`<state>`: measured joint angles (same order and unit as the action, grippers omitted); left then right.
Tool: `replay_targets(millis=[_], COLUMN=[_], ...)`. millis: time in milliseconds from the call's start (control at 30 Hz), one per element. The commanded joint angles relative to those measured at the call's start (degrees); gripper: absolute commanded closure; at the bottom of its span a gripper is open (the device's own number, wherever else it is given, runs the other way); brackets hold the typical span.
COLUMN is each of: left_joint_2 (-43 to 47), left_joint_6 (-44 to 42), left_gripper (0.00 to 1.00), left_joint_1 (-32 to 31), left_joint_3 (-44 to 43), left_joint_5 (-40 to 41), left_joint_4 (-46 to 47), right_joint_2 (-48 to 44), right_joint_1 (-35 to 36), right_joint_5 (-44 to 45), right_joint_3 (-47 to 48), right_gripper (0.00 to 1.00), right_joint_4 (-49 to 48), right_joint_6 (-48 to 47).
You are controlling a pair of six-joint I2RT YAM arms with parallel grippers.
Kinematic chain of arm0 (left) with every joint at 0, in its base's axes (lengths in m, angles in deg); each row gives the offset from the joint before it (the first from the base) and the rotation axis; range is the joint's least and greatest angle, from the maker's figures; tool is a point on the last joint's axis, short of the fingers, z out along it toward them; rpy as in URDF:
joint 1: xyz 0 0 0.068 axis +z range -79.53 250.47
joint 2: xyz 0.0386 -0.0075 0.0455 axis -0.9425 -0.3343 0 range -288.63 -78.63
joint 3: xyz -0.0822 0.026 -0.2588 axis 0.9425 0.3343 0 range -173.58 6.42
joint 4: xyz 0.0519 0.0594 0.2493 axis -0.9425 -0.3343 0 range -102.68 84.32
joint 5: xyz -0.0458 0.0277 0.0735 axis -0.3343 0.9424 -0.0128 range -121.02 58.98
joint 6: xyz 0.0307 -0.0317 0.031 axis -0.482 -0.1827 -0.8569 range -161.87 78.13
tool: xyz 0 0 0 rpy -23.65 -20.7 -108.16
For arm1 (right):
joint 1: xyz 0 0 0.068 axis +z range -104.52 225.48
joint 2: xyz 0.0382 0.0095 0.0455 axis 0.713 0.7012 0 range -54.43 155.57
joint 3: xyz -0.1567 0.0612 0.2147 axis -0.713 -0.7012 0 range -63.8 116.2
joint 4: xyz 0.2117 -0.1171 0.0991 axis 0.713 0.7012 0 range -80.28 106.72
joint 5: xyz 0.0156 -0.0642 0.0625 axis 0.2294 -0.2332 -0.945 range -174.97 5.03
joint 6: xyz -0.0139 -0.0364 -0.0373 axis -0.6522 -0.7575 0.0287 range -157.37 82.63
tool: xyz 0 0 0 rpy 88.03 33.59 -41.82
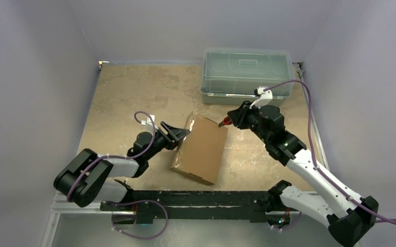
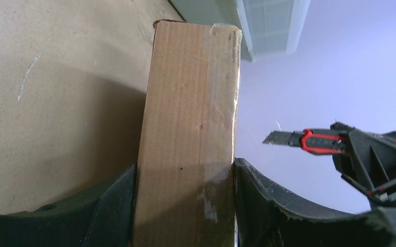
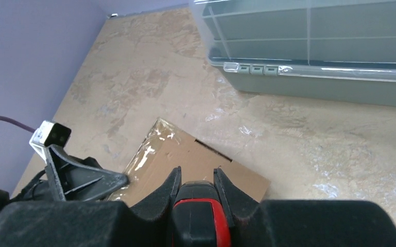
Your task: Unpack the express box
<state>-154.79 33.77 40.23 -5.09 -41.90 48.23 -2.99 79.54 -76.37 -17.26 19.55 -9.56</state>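
Brown cardboard express box (image 1: 200, 148) lies closed near the middle of the table (image 1: 128, 92). Left gripper (image 1: 181, 133) is clamped on the box's left edge, one finger against each face. Right gripper (image 1: 235, 118) grasps a red-and-black utility knife (image 2: 309, 140), blade out, tip just beside the box's far right corner; contact cannot be told. A lidded plastic bin (image 1: 247, 74) stands at the far right, apart.

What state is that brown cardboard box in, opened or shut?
Shut. The cardboard box has its lid lying flat, and clear tape runs over its edge, uncut as far as the views show.
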Motion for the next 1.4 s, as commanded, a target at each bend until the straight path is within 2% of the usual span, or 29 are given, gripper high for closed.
replay_targets(millis=[0, 67, 167, 233, 333, 400, 433, 467, 533, 600, 667, 767, 833, 867, 933, 1000, 1067, 1133, 1233, 1367], left_joint_2=[-7.6, -13.4, -20.4, -22.5, -21.0, -16.9, -13.6, -10.2, -3.7, 1.8, 5.5, 9.8, 12.4, 13.3, 14.1, 13.4, 11.8, 10.5, 9.3, 9.5], left_joint_6=[8.4, 12.0, 13.1, 11.8, 7.9, 3.3, -0.4, -5.2, -14.1, -19.3, -22.2, -28.3, -33.8, -36.7, -40.5, -42.5, -41.6, -39.3, -37.0, -34.7], left_gripper=[0.64, 0.64, 0.57, 0.48, 0.28, 0.19, 0.15, 0.11, 0.04, 0.01, 0.01, 0.01, 0.01, 0.01, 0.02, 0.05, 0.13, 0.22, 0.3, 0.42], left_joint_1=[-1.3, -1.5, -2.5, -2.7, -2.7, -2.6, -2.6, -2.6, -3.1, -3.2, -3.1, -2.2, 0.7, 3.5, 8.3, 9.4, 9.4, 9.4, 9.4, 9.4], left_joint_3=[1.5, 2.5, 3.7, 3.5, 3.4, 2.8, 1.3, -2.3, -9.8, -13.9, -17.8, -23.4, -26.6, -27.8, -29.6, -30.2, -28.9, -26.1, -21.9, -17.4], left_joint_5=[10.7, 10.7, 11.8, 9.8, 6.1, 4.3, 3.6, 3.3, 8.4, 16.1, 25.0, 30.0, 30.3, 26.5, 16.4, 6.4, -3.0, -9.0, -9.6, -7.8], left_joint_4=[18.4, 27.9, 38.0, 38.1, 31.0, 22.2, 13.9, 0.7, -26.3, -41.7, -54.1, -66.4, -71.5, -72.1, -71.9, -69.3, -65.5, -60.7, -56.7, -54.8], right_joint_2=[1.5, 1.9, 2.2, 2.3, 2.9, 3.3, 3.5, 3.7, 4.1, 4.7, 5.6, 7.3, 8.0, 8.1, 8.0, 8.6, 8.1, 6.8, 7.8, 9.5], right_joint_1=[-0.1, -0.1, 0.0, 0.0, 0.0, 0.1, 0.1, 0.1, 0.1, 0.1, 0.4, 1.4, 2.8, 3.1, 3.1, 3.0, 3.0, 3.1, 3.1, 3.0], right_joint_5=[-2.7, -3.0, -3.0, -3.1, -3.6, -3.8, -3.8, -3.9, -4.1, -4.5, -4.9, -4.7, -3.2, -2.6, 0.6, 8.6, 14.7, 18.2, 17.0, 4.4], right_joint_3=[3.5, 3.8, 4.0, 4.0, 4.1, 4.0, 3.8, 3.7, 3.5, 3.4, 3.4, 4.2, 4.5, 4.3, 3.9, 5.7, 6.0, 5.2, 3.7, -1.1], right_gripper=[1.0, 1.0, 1.0, 1.0, 1.0, 1.0, 1.0, 1.0, 1.0, 1.0, 1.0, 1.0, 1.0, 1.0, 1.0, 1.0, 1.0, 1.0, 1.0, 1.0], right_joint_4=[-2.5, -2.7, -2.7, -2.7, -2.7, -2.7, -2.8, -2.9, -3.2, -3.5, -4.1, -4.1, -3.0, -2.6, -0.6, 6.9, 11.2, 12.8, 13.8, 5.6], right_joint_6=[-1.1, -1.1, -1.2, -1.2, -1.3, -1.4, -1.5, -1.5, -1.6, -1.6, -1.6, -1.5, -0.9, -0.2, 0.6, -0.1, -2.5, -5.0, -5.7, -0.8])
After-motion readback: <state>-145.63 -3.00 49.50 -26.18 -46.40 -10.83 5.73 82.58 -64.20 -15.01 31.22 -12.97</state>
